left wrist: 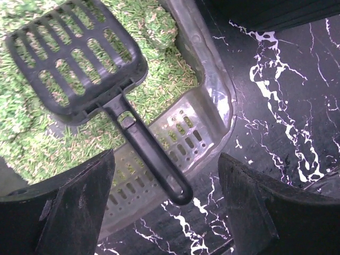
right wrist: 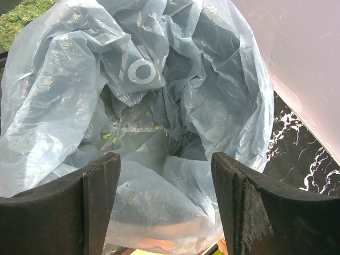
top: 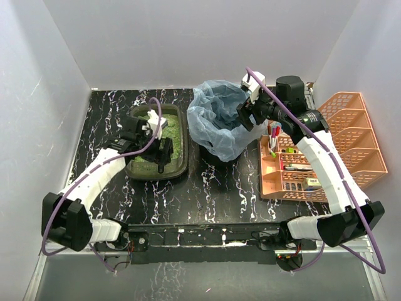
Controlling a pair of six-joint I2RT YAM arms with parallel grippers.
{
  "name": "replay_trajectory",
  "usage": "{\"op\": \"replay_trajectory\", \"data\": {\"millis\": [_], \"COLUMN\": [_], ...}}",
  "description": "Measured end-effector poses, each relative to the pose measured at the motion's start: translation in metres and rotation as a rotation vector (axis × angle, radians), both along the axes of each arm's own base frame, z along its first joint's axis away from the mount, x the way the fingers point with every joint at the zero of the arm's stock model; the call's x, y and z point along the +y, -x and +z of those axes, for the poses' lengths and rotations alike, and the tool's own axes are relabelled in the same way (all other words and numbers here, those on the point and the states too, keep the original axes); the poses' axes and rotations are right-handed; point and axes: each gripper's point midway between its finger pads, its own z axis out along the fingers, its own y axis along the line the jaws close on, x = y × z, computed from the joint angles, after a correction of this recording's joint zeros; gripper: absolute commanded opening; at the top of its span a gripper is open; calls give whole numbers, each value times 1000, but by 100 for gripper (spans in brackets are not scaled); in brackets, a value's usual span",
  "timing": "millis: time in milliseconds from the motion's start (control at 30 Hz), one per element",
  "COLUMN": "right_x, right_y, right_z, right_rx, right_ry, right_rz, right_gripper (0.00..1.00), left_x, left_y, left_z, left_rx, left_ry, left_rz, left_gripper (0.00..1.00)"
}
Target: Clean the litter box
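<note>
Top external: litter box (top: 153, 176) sits left-rear on the black marbled table (top: 213, 194), just beside the bin (top: 216, 125) lined with a crumpled blue bag. The box is a shallow dark olive tray with rounded corners, filled with green granules. Left gripper (top: 164, 153) is over its near right part; right gripper (top: 247, 116) is over the bin's mouth. Orange organiser (top: 353, 122) stands at the right.

Left wrist: black slotted scoop (left wrist: 79, 58) lies head-down on the litter, its handle crossing the rim and its end over the table. That corner of the box is bare of litter and shows rows of slots. Fingers (left wrist: 58, 212) are spread, with the handle end between them and clear of both.

Right wrist: fingers (right wrist: 58, 212) are spread above the bag, nothing between them. A few green flecks lie inside the bag. A strip of litter shows at top left.
</note>
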Motion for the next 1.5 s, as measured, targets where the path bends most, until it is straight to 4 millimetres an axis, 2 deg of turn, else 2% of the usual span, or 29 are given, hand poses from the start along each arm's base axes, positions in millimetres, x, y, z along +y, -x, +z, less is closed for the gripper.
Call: {"op": "replay_trajectory", "data": {"millis": [133, 300, 533, 733, 867, 1000, 1133, 1200, 1367, 1500], "right_x": [1, 2, 1, 1, 1, 1, 2, 3, 7, 10], "right_y": [1, 3, 11, 14, 15, 15, 15, 16, 17, 18], "right_z": [0, -2, 3, 1, -3, -3, -3, -3, -4, -6], "right_rx": [1, 0, -22, -23, -14, -14, -14, -14, -13, -8], "right_ry": [-5, -8, -21, -24, -21, -21, -20, -19, -18, -16], "right_rz": [8, 11, 22, 28, 28, 28, 30, 35, 46, 54], "right_gripper": [75, 76, 76, 76, 77, 77, 77, 77, 77, 77], "left_x": [-8, -3, 7, 8, 5, 8, 28, 34, 37, 38], "left_y": [-2, -7, -5, -11, -12, -14, -20, -21, -22, -22], "left_z": [-16, -39, -53, -54, -56, -54, -55, -56, -56, -57], "left_rx": [24, 67, 74, 57, 68, 79, 96, 101, 99, 98], "left_ry": [-39, -104, -156, -164, -159, -137, -141, -147, -160, -166], "left_rz": [-18, 1, 29, 38, 41, 75, 154, 180, 189, 183], "left_gripper": [74, 73, 60, 50, 47, 47, 55, 56, 55, 50]}}
